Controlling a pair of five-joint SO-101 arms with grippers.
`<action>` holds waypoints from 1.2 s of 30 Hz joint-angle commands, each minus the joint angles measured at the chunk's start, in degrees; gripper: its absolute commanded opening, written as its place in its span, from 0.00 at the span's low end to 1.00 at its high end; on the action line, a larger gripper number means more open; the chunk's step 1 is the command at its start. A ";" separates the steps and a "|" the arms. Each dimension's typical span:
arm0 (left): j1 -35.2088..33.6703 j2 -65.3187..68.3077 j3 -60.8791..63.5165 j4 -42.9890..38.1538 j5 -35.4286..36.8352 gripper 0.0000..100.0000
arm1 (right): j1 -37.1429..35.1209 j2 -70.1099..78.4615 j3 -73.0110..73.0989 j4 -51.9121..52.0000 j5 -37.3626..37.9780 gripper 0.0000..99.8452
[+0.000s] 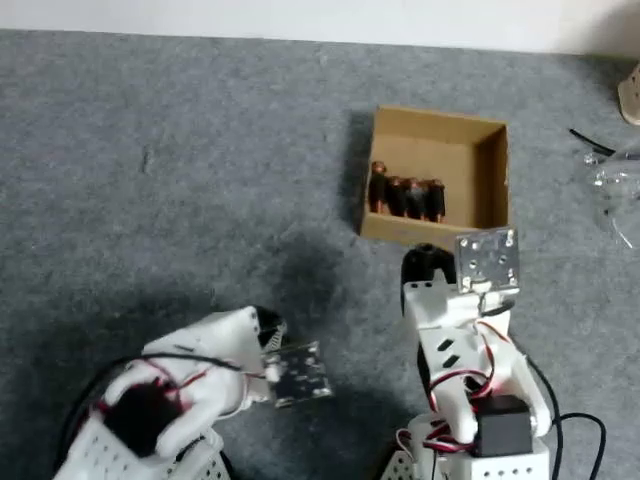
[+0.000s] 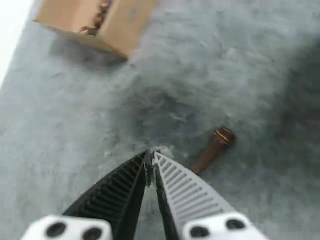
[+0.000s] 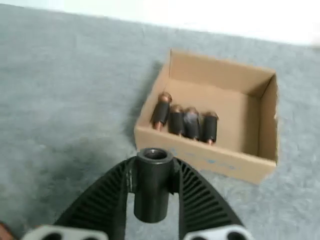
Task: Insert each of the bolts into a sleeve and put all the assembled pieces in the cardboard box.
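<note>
Right gripper (image 3: 152, 167): clamped around a black sleeve (image 3: 151, 195), held upright with the bore facing up, over the grey tabletop (image 3: 60, 100) just short of the cardboard box (image 3: 220, 160). Four assembled pieces (image 3: 185, 122) lie side by side in the box, along its near wall.

Left gripper (image 2: 151, 156): fingers pressed together, tips touching, nothing between them, low over the tabletop. One bare copper-coloured bolt (image 2: 215, 145) lies on the tabletop just beside the tip, well apart from the box.
</note>
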 commanded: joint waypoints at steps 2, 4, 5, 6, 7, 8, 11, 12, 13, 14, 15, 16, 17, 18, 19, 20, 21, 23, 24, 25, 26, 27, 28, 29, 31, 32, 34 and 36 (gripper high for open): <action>1.80 22.90 -12.00 -0.09 -2.46 0.02 | 1.01 -4.00 4.97 -2.77 0.79 0.00; 4.09 28.88 -14.29 -0.09 -3.25 0.02 | 1.01 -6.37 8.13 -3.56 0.79 0.00; 5.49 31.25 -14.90 0.00 -3.78 0.02 | 1.01 -7.96 10.24 -4.00 0.79 0.00; 6.99 33.54 -15.16 -0.09 -3.96 0.03 | 1.01 -9.54 12.53 -4.70 0.79 0.00; 7.96 35.30 -15.43 -0.09 -4.04 0.03 | 1.10 -11.12 14.64 -5.41 0.79 0.00; 8.75 36.97 -15.60 -0.09 -4.04 0.03 | 1.10 -12.97 16.92 -6.11 0.79 0.00; 9.63 41.54 -15.52 -0.18 -4.22 0.09 | 1.10 -16.48 21.76 -6.55 0.79 0.00; 9.54 42.77 -15.34 -0.18 -5.45 0.13 | 1.10 -16.04 22.46 -6.64 0.79 0.00; 9.54 44.09 -15.16 -0.09 -7.21 0.15 | 1.10 -15.78 22.64 -6.64 0.79 0.00; 9.45 45.23 -15.08 0.00 -8.53 0.17 | 1.10 -15.52 22.55 -6.81 0.79 0.00; 9.45 46.37 -14.73 -0.09 -9.32 0.17 | 1.19 -15.69 22.90 -7.34 0.79 0.00; 9.45 47.34 -14.64 -0.18 -9.85 0.17 | 1.54 -15.87 23.08 -7.69 0.79 0.00; 9.45 48.48 -14.64 -0.18 -10.55 0.17 | 2.59 -15.87 23.08 -8.22 0.79 0.00; 9.27 49.36 -14.64 -0.53 -11.34 0.16 | 3.91 -15.87 23.08 -9.01 0.79 0.00; 8.40 50.15 -14.55 -1.32 -12.40 0.16 | 5.41 -15.87 23.16 -9.89 0.79 0.00; 7.25 51.03 -14.55 -2.20 -13.63 0.16 | 6.81 -15.87 23.25 -10.59 0.79 0.00; 5.76 52.18 -14.55 -3.16 -15.30 0.16 | 7.87 -15.78 23.25 -10.68 0.26 0.00; 2.95 54.46 -14.55 -5.36 -18.11 0.17 | 9.63 -15.78 23.25 -10.77 -2.81 0.00; 1.80 55.60 -14.55 -6.51 -19.08 0.17 | 10.59 -15.78 23.25 -10.77 -3.78 0.00; 0.92 56.92 -14.55 -7.74 -19.87 0.17 | 11.91 -15.78 23.25 -10.86 -4.31 0.00; 0.48 58.33 -14.55 -8.97 -20.31 0.17 | 13.05 -15.78 23.25 -10.95 -4.75 0.00; 0.31 59.74 -14.55 -10.02 -20.57 0.17 | 13.76 -15.78 23.25 -11.03 -4.84 0.00; 0.57 61.32 -14.55 -10.99 -20.57 0.17 | 14.02 -15.78 23.25 -11.03 -4.84 0.00; 0.66 62.81 -14.64 -12.04 -20.57 0.17 | 13.93 -15.78 23.25 -11.03 -4.84 0.00; 1.36 65.80 -14.81 -14.15 -20.57 0.17 | 13.93 -15.87 24.13 -11.12 -4.84 0.00; 1.80 67.21 -14.90 -15.21 -20.57 0.17 | 13.93 -15.87 24.57 -11.30 -4.84 0.00; 1.98 69.85 -15.16 -17.14 -20.66 0.17 | 13.93 -15.87 25.45 -13.23 -4.84 0.00; 2.24 72.31 -16.13 -17.93 -20.66 0.17 | 13.93 -15.87 26.59 -14.37 -4.84 0.00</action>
